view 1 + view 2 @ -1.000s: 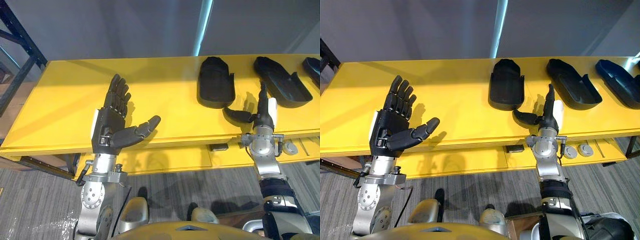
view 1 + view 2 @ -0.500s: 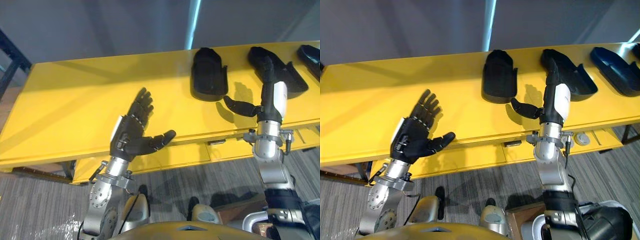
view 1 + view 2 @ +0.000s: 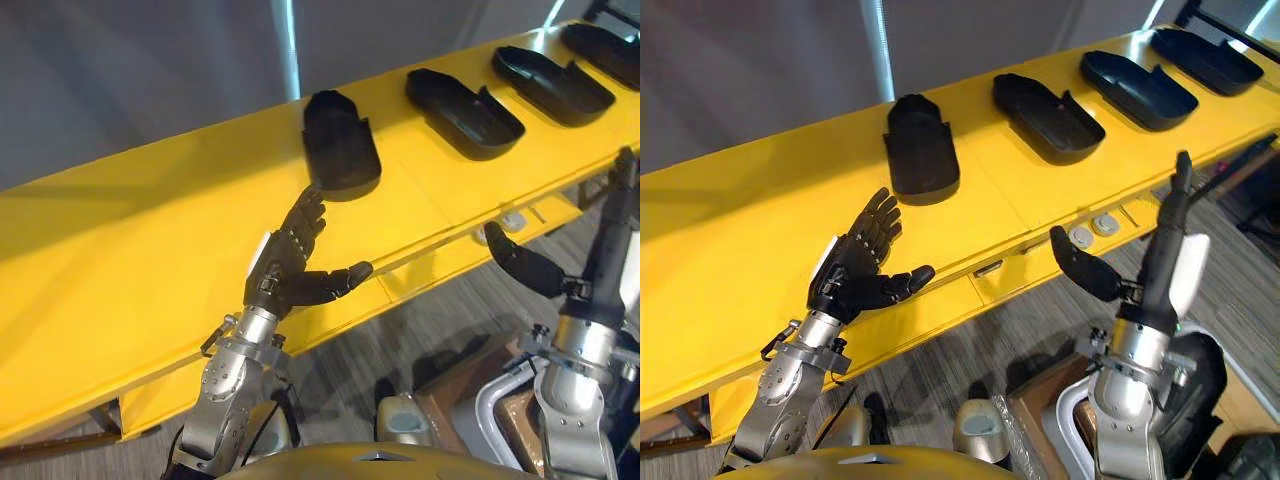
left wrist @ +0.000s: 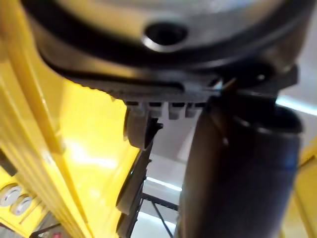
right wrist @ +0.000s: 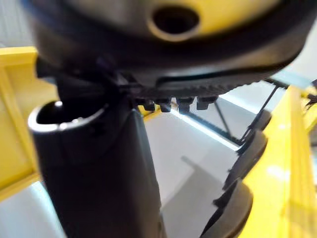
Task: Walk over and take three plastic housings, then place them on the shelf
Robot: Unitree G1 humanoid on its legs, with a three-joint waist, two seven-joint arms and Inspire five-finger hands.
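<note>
The left hand (image 3: 285, 275), open and empty, now reaches nearly to the nearest housing (image 3: 340, 150) on the bench (image 3: 120, 260); the right hand (image 3: 598, 262), also open and empty, has withdrawn off its edge

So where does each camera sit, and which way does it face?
Left eye view: on the head, looking down at the yellow table and its black housings; left hand and right hand show, both open.
Right eye view: beside it, same scene and hands.
Left wrist view: on that wrist, looking along the left hand at the table.
Right wrist view: on that wrist, along the right hand, table beside it.
All four share the yellow table.
</note>
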